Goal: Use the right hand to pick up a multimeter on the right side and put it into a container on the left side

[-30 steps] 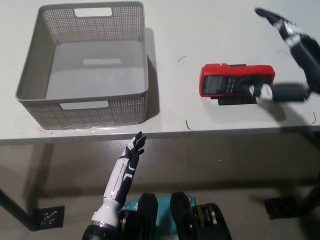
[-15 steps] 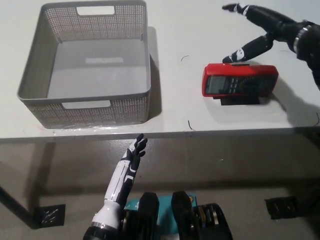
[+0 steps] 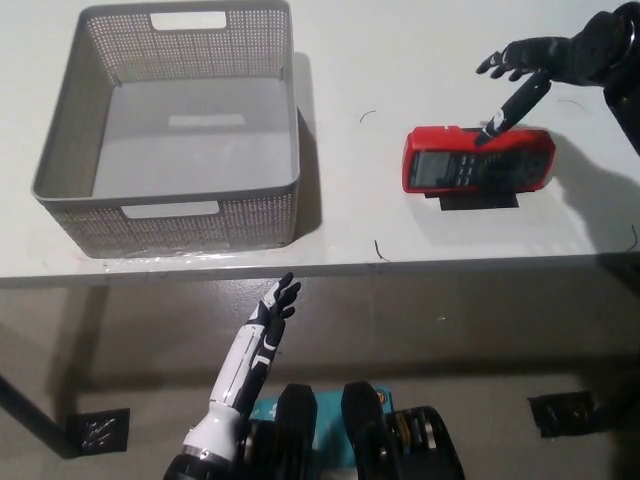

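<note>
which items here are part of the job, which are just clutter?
Part of the job:
- red multimeter, lying flat on the table's right side
- grey mesh basket, empty, on the left
- right robot hand, open, above the multimeter's far edge

Not part of it:
- left robot hand, resting open below the table edge
- black tape under the multimeter
- white table
</note>
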Robot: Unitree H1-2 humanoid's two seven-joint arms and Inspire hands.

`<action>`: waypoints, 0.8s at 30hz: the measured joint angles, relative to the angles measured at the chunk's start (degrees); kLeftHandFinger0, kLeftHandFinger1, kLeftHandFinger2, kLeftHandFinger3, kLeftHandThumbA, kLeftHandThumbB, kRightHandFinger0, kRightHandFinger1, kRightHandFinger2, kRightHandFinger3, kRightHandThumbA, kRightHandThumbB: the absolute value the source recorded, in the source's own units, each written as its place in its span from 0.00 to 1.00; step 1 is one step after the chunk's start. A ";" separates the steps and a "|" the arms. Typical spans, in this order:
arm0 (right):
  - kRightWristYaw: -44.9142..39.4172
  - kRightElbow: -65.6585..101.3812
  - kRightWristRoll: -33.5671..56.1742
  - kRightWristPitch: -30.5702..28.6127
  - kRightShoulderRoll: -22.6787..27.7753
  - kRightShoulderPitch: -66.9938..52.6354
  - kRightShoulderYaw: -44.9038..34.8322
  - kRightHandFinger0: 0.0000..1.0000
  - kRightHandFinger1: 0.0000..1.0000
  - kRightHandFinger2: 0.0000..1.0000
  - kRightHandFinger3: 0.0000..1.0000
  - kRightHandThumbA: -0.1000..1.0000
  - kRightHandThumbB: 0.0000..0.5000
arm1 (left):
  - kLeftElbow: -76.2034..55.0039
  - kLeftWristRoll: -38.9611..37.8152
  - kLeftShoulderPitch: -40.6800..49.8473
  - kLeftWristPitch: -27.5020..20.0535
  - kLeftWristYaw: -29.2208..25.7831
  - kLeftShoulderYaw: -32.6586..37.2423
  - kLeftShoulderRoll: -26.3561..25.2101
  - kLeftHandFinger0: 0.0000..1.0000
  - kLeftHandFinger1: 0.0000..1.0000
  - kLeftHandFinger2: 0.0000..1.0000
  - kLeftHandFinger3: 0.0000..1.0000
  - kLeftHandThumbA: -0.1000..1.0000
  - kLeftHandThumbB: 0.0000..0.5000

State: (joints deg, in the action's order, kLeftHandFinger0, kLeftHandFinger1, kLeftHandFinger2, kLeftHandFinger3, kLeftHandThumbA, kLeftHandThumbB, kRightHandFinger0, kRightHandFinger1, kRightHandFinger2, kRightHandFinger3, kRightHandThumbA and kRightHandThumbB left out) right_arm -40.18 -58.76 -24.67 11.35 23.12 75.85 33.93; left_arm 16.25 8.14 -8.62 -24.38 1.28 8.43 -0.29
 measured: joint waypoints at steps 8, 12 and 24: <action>-1.18 -2.09 -1.32 -1.65 -1.98 -0.11 1.01 1.00 1.00 1.00 1.00 1.00 1.00 | 0.03 -0.02 0.11 -0.06 0.19 0.40 -0.01 1.00 1.00 1.00 1.00 1.00 0.83; -1.43 -3.09 -1.84 -2.22 -3.45 -0.27 1.32 1.00 1.00 1.00 1.00 1.00 1.00 | 0.04 -0.03 0.38 -0.07 0.21 0.52 -0.02 1.00 1.00 1.00 1.00 1.00 0.83; 1.16 -16.99 -5.68 -5.74 -9.87 2.31 6.48 1.00 1.00 1.00 1.00 1.00 0.91 | 0.04 -0.01 1.08 -0.14 0.21 1.02 -0.05 1.00 1.00 1.00 1.00 1.00 0.86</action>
State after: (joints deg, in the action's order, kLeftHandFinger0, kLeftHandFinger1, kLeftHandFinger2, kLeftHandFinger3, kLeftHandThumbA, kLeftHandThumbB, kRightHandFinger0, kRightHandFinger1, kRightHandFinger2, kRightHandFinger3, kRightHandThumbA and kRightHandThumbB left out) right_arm -39.02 -75.75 -30.36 5.61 13.25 78.16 40.41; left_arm 16.28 8.12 -7.54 -24.52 1.50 9.45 -0.35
